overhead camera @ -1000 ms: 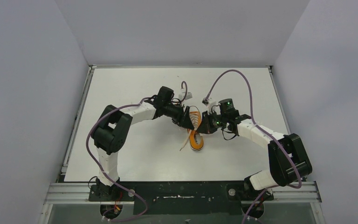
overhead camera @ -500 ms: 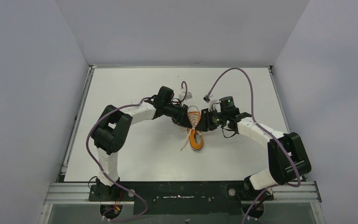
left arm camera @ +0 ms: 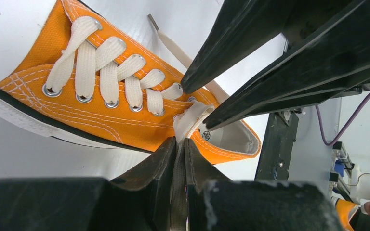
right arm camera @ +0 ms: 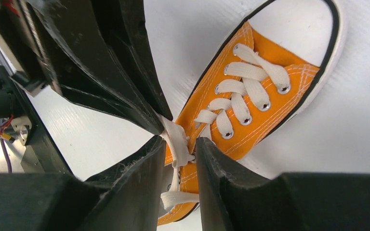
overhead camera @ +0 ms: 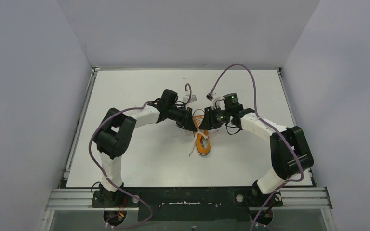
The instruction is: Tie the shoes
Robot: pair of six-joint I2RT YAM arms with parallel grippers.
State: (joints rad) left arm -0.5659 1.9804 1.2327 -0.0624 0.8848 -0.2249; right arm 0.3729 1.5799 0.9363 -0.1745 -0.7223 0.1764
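Left wrist view: the left end effector [left arm camera: 179, 143] is clenched on a flat woven white lace [left arm camera: 189, 119] of the orange canvas sneaker [left arm camera: 106, 124]. The sneaker lies midway between the left and right edges of the surface [overhead camera: 139, 159]. The right end effector [right arm camera: 180, 140] is spread, with the lace between its wedge-shaped fingers.

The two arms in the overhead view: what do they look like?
The left arm and right arm have white tubular links joined by chunky black joints. A purple cable loops along each. Small green lights glow at the right wrist. The left end effector and right end effector have black wedge-shaped fingers.
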